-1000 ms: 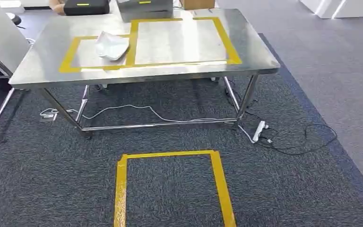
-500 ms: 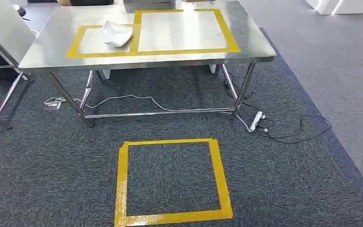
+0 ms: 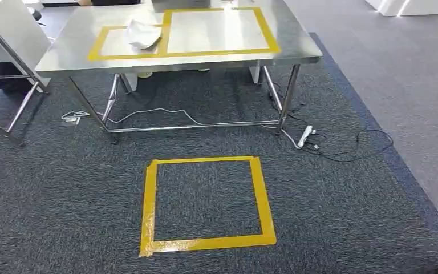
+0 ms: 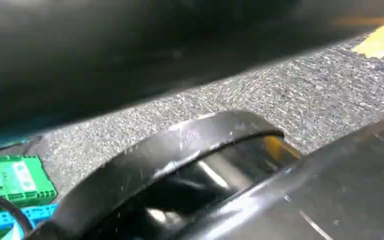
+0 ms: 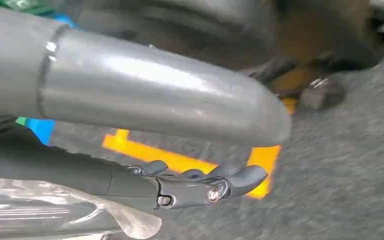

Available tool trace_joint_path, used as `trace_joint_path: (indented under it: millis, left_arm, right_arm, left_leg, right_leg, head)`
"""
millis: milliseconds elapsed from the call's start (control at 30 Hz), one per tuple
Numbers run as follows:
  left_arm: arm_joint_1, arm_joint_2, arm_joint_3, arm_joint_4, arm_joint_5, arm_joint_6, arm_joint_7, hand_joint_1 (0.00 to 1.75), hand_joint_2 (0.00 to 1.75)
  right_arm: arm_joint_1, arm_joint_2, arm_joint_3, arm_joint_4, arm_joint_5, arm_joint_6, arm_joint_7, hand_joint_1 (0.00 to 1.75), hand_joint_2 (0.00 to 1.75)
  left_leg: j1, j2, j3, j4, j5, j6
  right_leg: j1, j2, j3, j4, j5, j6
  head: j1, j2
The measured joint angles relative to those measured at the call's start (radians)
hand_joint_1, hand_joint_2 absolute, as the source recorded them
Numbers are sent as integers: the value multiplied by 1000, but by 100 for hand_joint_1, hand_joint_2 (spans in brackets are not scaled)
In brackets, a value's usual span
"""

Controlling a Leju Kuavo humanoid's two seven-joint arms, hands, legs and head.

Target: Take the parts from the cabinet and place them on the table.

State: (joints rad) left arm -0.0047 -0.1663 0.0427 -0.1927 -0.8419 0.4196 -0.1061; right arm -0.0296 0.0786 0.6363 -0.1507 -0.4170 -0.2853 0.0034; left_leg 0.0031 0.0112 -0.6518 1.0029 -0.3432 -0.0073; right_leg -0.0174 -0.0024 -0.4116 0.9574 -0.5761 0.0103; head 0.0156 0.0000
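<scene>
Dark grey carpet (image 3: 63, 200) spreads below the robot, with a yellow tape square (image 3: 205, 202) marked on it. Ahead stands the steel tabletop (image 3: 296, 43), carrying two taped yellow rectangles. A white bagged part (image 3: 143, 33) lies inside the left one. A power strip (image 3: 305, 136) and cables trail beside the table legs. In the right wrist view the right hand (image 5: 195, 187) grips nothing. The left hand's state cannot be told.
</scene>
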Motion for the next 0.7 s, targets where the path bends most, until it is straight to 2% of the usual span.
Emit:
trace_joint_path:
  millis: [33,67,100,133,167,200,233,267,300,333,367,400,467,500,533,567,600,633,667,700]
  left_arm:
    - [0,0,0,0,1,5,4,0,0]
    - [2,-1,0,0,2,8,9,0,0]
    - [2,-1,0,0,2,10,17,0,0]
    - [2,-1,0,1,2,12,20,0,0]
    - [2,-2,0,0,2,13,20,0,0]
    - [2,-2,0,1,2,13,20,0,0]
    - [2,-2,0,1,2,13,20,0,0]
    - [3,-2,0,1,2,13,20,0,0]
    - [3,-2,0,1,3,13,20,0,0]
    - [3,-2,0,1,3,13,20,0,0]
    - [2,-2,0,1,3,14,20,0,0]
    - [1,-3,0,1,3,14,20,0,0]
    - [0,-5,0,1,2,14,21,0,0]
    - [1,-6,0,1,1,14,25,0,0]
    - [3,-10,0,1,1,14,26,0,0]
    - [3,-10,0,1,1,14,28,0,0]
    - [5,-13,0,1,0,14,31,0,0]
    - [6,-14,0,1,0,15,31,0,0]
    - [5,-14,0,1,0,15,32,0,0]
    - [4,-15,0,1,0,15,32,0,0]
  right_arm:
    - [1,0,0,0,0,0,0,0,0]
    - [2,0,0,0,-2,-2,0,0,0]
    - [2,0,0,0,-2,-3,0,0,0]
    - [2,0,0,0,-2,-3,-1,0,0]
    - [2,0,0,0,-2,-4,-1,0,0]
    - [3,0,0,0,-2,-5,-1,0,0]
    - [3,0,0,0,-2,-5,-1,0,0]
    - [4,0,0,0,-3,-5,-1,0,0]
    - [4,0,0,0,-3,-5,-1,0,0]
    - [3,0,0,0,-3,-5,-1,0,0]
    - [4,1,0,0,-3,-5,-1,0,0]
    - [4,1,0,0,-3,-5,-1,0,0]
    - [3,1,0,0,-3,-5,-1,0,0]
    - [3,1,0,0,-3,-5,-1,0,0]
    - [4,1,0,0,-5,-5,-1,0,0]
    - [5,1,0,0,-5,-5,-1,0,0]
    - [5,1,0,0,-5,-4,-1,0,0]
    - [6,1,0,0,-6,-5,-2,0,0]
    - [7,1,0,0,-6,-5,-2,0,0]
    - [9,1,0,0,-6,-5,-2,0,0]
  left_leg:
    - [4,-2,-6,18,-54,-6]
    - [4,-2,-16,63,-123,-9]
    - [4,-2,-27,130,-190,-14]
    - [4,-2,-38,215,-244,-17]
    - [4,-2,-44,282,-260,-18]
    - [4,-3,-41,327,-235,-16]
    - [3,-3,-24,326,-192,-12]
    - [3,-3,10,293,-152,-5]
    - [0,-3,62,224,-129,4]
    - [-5,-4,134,118,-135,17]
    - [-13,-4,202,18,-166,33]
    - [-12,-3,220,-27,-181,34]
    - [-17,-3,214,-41,-188,40]
    - [-11,-3,211,-59,-186,43]
    - [-7,-1,206,-61,-176,45]
    - [-13,-4,199,-58,-189,30]
    - [-13,-6,194,-53,-187,20]
    - [-15,-6,193,-53,-182,32]
    - [-17,-6,191,-53,-173,37]
    - [-19,-6,190,-52,-172,38]
  right_leg:
    - [1,-5,-12,2,10,-8]
    - [2,-6,-26,2,17,-17]
    - [4,-6,-41,2,30,-20]
    - [6,-8,-58,2,44,-22]
    - [8,-10,-74,3,56,-22]
    - [11,-11,-92,4,69,-22]
    - [15,-13,-107,5,81,-21]
    - [17,-14,-118,6,91,-21]
    - [20,-14,-125,8,101,-20]
    - [21,-13,-133,10,111,-19]
    - [26,-13,-140,13,117,-14]
    - [25,-16,-146,14,126,-7]
    - [22,-18,-158,15,140,4]
    - [26,-19,-164,17,145,10]
    - [24,-12,-181,28,131,15]
    - [25,-8,-183,27,92,14]
    - [24,-9,-184,28,56,-25]
    - [25,-6,-186,28,48,-44]
    - [23,-4,-186,26,57,-35]
    - [21,-3,-183,19,86,-19]
  head:
    - [-3,0]
    - [-4,0]
    - [-8,0]
    - [-13,0]
    - [-13,0]
    - [-14,0]
    - [-16,0]
    - [-16,0]
    - [-16,0]
    - [-16,0]
    - [-15,0]
    - [-14,0]
    - [-15,0]
    - [-14,0]
    - [-13,0]
    - [-9,0]
    - [-1,0]
    - [-1,0]
    - [0,0]
    - [-2,0]
